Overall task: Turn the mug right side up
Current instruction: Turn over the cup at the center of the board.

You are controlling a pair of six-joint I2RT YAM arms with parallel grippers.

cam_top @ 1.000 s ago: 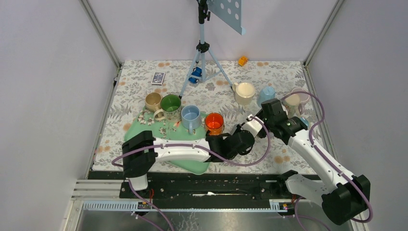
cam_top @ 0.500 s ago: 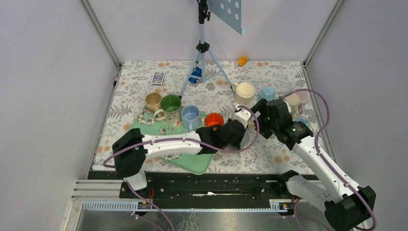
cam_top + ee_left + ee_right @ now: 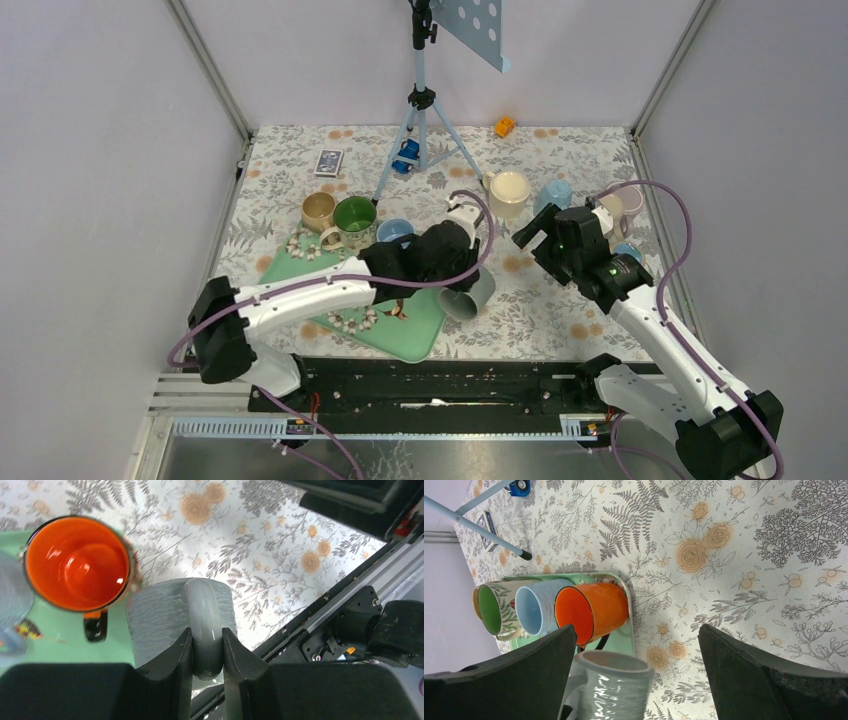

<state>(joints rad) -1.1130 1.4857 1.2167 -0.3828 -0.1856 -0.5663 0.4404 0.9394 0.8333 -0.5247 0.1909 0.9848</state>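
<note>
Handover looks done: above the table (image 3: 560, 300), just beside the tray (image 3: 400, 335), the grey mug (image 3: 468, 293) hangs tilted from your left claw (image 3: 206, 632), clamped on its handle (image 3: 202, 605); your right claw (image 3: 636, 630) has just sprung wide, leaving uprighting to the left

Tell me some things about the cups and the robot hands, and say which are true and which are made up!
The left fingers pinch the handle of the grey mug. True.
The orange mug stands on the green tray. True.
The right fingers hold the orange mug. False: they are open, holding nothing.
The grey mug stands on the table. False: it hangs tilted from the left fingers.
</note>
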